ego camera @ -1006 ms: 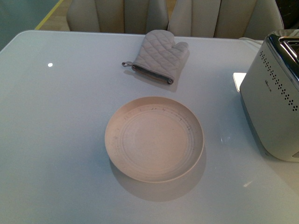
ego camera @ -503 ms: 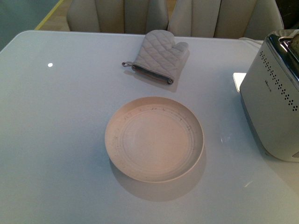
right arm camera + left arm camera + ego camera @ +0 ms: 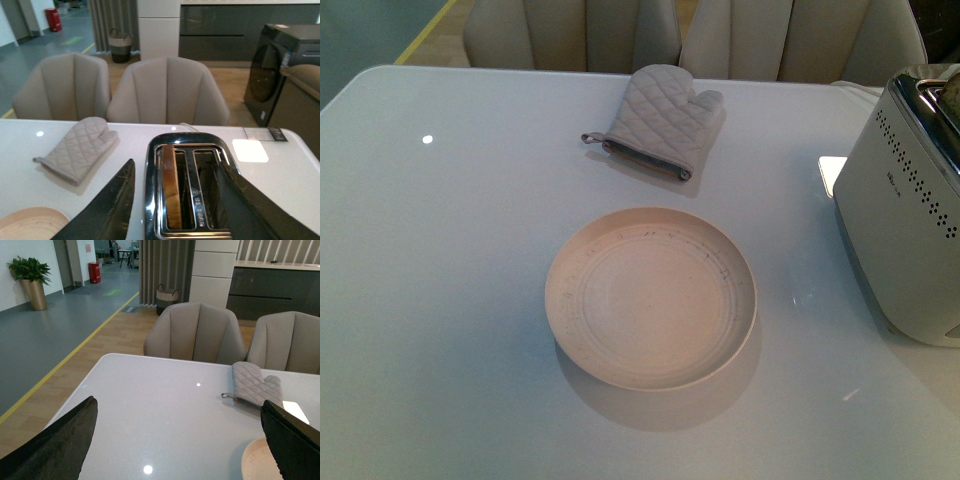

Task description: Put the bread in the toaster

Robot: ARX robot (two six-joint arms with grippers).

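The bread [image 3: 171, 186] stands on edge inside one slot of the toaster [image 3: 196, 197], its brown crust uppermost. My right gripper [image 3: 176, 164] is open and empty well above the chrome top, with one finger on each side of the slots. In the front view the toaster [image 3: 905, 230] stands at the table's right edge, and a tan tip of the bread [image 3: 952, 93] shows at its top. My left gripper [image 3: 178, 401] is open and empty above the table's left part. Neither gripper shows in the front view.
A round cream plate [image 3: 650, 297] sits empty in the middle of the table. A quilted grey oven mitt [image 3: 660, 120] lies behind it. Beige chairs [image 3: 575, 30] stand along the far edge. The plate's rim [image 3: 255, 462] and the mitt [image 3: 255, 385] also show in the left wrist view.
One second ago the toaster's slot looked dark in the front view. A tan edge of bread has shown there since half a second ago. Nothing else has moved.
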